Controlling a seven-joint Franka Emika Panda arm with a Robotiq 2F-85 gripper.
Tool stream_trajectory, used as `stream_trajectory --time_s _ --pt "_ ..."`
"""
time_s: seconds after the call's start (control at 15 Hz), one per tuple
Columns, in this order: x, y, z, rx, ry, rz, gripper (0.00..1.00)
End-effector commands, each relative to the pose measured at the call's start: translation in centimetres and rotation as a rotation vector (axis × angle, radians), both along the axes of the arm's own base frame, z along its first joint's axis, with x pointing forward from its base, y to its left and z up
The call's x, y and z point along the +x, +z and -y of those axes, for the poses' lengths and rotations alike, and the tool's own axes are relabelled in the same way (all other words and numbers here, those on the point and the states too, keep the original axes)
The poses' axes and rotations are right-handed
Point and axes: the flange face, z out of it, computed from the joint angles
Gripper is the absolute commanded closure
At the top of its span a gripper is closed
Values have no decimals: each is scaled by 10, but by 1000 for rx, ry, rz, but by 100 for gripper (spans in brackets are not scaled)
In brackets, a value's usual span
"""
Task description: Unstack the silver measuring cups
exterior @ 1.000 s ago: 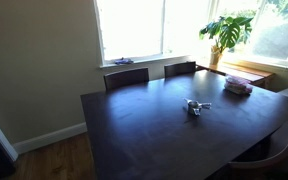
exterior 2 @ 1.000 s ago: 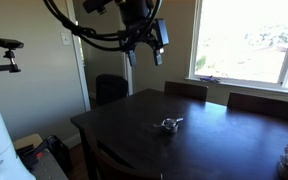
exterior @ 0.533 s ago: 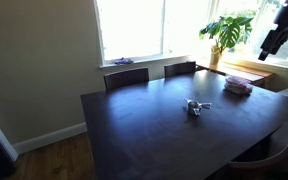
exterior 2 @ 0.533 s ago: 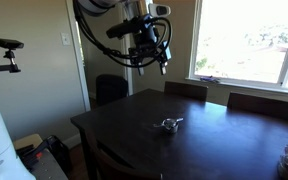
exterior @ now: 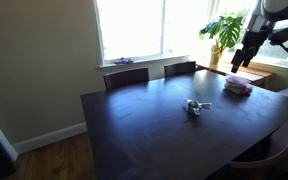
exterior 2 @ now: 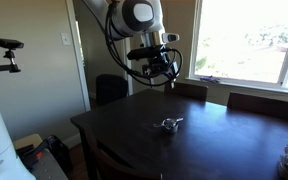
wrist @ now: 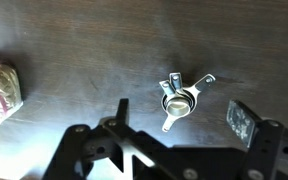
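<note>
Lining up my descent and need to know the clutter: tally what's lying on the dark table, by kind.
Nested stack of silver measuring cups: 1
Clear plastic bag with pink on it: 1
Total: 2

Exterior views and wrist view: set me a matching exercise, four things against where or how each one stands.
1 silver measuring cups
2 clear plastic bag with pink on it
3 potted plant
4 pincer

A open, in the air
B beside the window, off the table
C stacked, mid-table
D on the table, near its edge

Pairs: 1-C, 2-D, 3-B, 4-A
</note>
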Motion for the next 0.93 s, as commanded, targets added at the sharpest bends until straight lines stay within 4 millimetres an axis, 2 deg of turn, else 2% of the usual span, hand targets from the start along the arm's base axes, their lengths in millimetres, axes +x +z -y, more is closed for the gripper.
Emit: stream_trajectory --time_s 0.0,0.27,0.47,0.73,0.87 --pt "3 0 1 -1 -2 -1 0" --pt "6 1 1 -2 -3 2 0" --pt "19 -9 -1 -6 -24 1 0" --pt "49 -33 -13 4 -28 -22 0" --pt "66 -52 -20 13 -18 -58 0"
